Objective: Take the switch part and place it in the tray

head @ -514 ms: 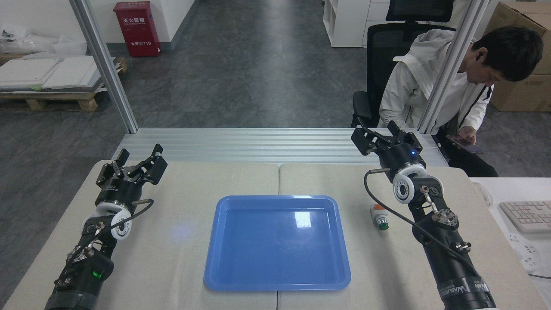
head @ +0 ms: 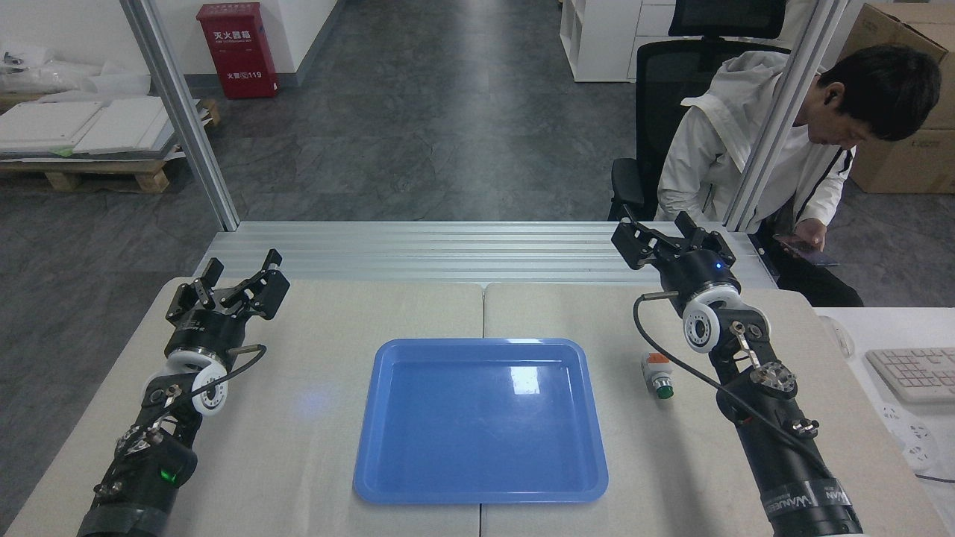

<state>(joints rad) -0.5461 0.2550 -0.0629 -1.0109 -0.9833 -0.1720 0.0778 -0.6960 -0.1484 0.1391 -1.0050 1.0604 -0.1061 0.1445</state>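
One switch part (head: 657,375), one tray (head: 480,421) and two pincers are counted on the table (head: 313,418); one seated person (head: 776,160) is seen beyond its far right corner. The switch part is noted lying on its side on the table cloth, just right of the tray's right rim and not touching it, beside the right forearm. A round green cap is seen at its near end, then a silver collar, then a white block with an orange piece at the far end. The tray is recorded as glossy blue, shallow and bare (one window glare patch only). The left pincer (head: 237,277) is held above the far left of the table, fingers spread apart, nothing between them. The right pincer (head: 666,240) is raised over the far right edge, fingers likewise parted and empty. Both upper arms are cut off by the lower frame edge; the switch's finer markings cannot be made out.
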